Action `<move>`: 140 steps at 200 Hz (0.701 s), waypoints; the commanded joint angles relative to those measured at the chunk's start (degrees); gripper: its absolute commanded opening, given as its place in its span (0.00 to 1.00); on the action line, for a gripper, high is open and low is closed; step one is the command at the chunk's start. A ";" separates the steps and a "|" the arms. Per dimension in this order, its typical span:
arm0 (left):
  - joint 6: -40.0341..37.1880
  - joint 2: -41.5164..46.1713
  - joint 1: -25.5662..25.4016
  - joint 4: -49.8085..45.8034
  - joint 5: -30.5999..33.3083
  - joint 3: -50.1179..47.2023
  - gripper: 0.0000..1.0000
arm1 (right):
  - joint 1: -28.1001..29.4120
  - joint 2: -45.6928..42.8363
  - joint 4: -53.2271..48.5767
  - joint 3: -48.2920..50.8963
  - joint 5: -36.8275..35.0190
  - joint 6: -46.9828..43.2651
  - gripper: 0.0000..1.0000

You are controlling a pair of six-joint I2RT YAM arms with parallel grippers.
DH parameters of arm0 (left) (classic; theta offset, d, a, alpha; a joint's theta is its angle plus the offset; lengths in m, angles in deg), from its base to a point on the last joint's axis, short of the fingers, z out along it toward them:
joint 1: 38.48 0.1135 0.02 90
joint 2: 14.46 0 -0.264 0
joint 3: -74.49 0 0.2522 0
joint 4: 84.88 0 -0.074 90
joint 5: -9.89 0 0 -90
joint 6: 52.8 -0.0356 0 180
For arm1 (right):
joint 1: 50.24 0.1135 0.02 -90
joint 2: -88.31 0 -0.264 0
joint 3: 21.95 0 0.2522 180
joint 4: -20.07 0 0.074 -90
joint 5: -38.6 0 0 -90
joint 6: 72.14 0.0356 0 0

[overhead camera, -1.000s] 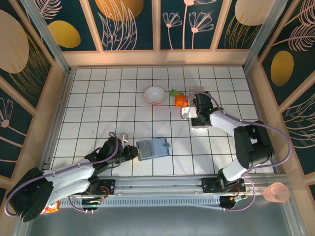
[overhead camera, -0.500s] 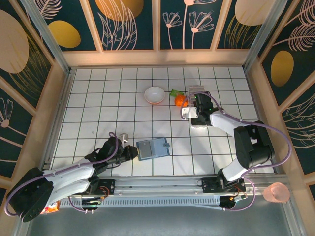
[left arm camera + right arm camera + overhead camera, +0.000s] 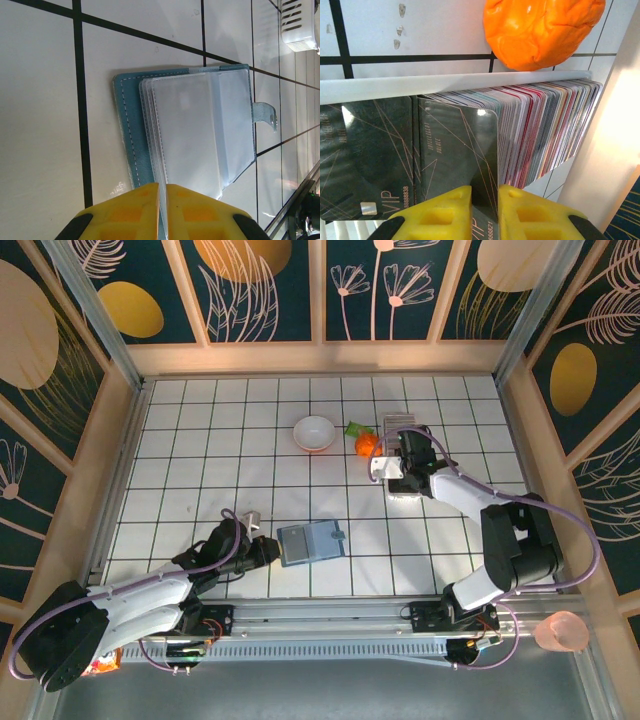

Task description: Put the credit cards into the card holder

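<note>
**Risks.** The right gripper [image 3: 485,200] has its fingers drawn together on the front card [image 3: 457,150], a dark one, low on its near edge. A second dark card lies just beside it and the remaining cards [image 3: 540,130] are packed tight behind. Friction could drag a neighbour out on the lift. The pinch is narrow, so the card could pivot or slip. An orange lump [image 3: 540,30] sits just beyond the rack [image 3: 445,82], and a jolt to the rack would likely disturb it.

The left gripper [image 3: 162,200] is closed on the near edge of the holder [image 3: 127,125], with the thin sleeve edges running in between the fingers. That hold looks slight. A push from an incoming card could slide the holder on the tiles or pull the sleeves free.

**Containers.**
- Rack: at the far right of the table, holding the cards upright and fanned.
- Holder: open flat near the front centre, well apart from the rack. No card is visible in its clear sleeves [image 3: 200,135].
- Bowl [image 3: 297,430]: nothing is visible inside.
</note>
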 commanded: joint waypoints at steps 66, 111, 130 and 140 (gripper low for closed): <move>0.49 0.20 -0.10 2.34 -0.50 -0.68 0.11 | -0.47 -2.78 -1.87 0.16 0.20 0.65 0.07; 0.46 0.48 -0.05 2.08 -0.66 -0.64 0.11 | -0.42 -5.13 -6.99 -0.66 1.94 3.40 0.01; 0.43 0.51 -0.10 1.95 -0.68 -0.71 0.11 | -0.47 -6.18 -8.71 -0.75 2.81 4.35 0.00; 0.42 0.54 -0.09 2.08 -0.73 -0.64 0.11 | -0.44 -6.73 -8.57 -0.39 2.98 4.62 0.00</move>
